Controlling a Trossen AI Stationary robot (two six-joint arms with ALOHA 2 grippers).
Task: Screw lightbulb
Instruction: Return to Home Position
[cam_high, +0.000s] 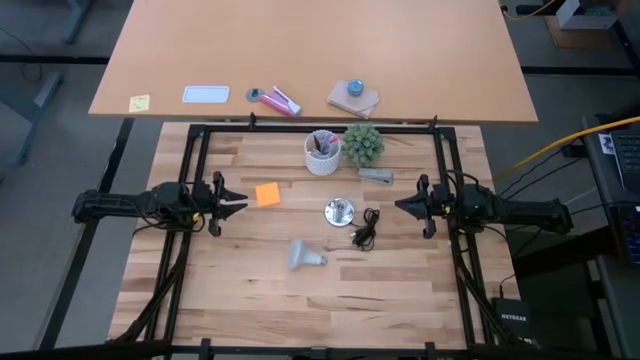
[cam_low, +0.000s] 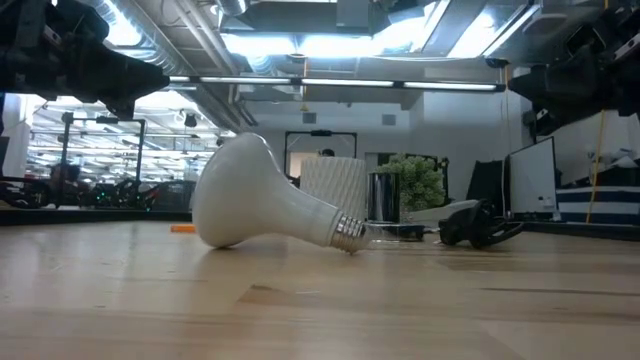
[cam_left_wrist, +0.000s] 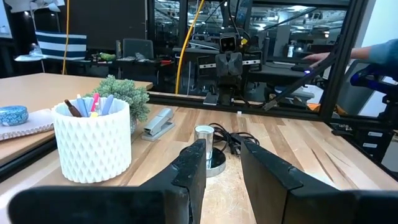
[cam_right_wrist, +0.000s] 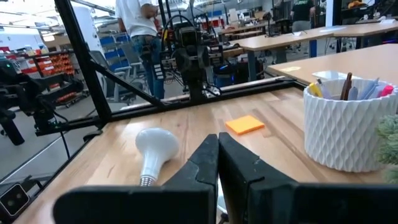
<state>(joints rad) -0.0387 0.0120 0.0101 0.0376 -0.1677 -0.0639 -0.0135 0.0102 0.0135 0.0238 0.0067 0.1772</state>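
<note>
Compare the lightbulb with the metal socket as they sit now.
The lightbulb lies on its side, frosted white; the socket stands upright, shiny metal. The lightbulb has no cord; the socket trails a black cord. Both rest on the table, apart, held by neither the left gripper nor the right gripper, which hang at the table's sides.

The lightbulb (cam_high: 306, 256) lies on its side on the table (cam_high: 250, 300) just below the high view's centre, the socket disc (cam_high: 339, 211) up and right of it, its cord (cam_high: 365, 232) just right of the disc. At upper middle the cup (cam_high: 322, 152) stands left of the plant (cam_high: 364, 144), a small bar (cam_high: 376, 175) below the plant, a sticky note (cam_high: 267, 194) lower left of the cup. The left gripper (cam_high: 238, 203) and right gripper (cam_high: 400, 206) flank the disc
</note>
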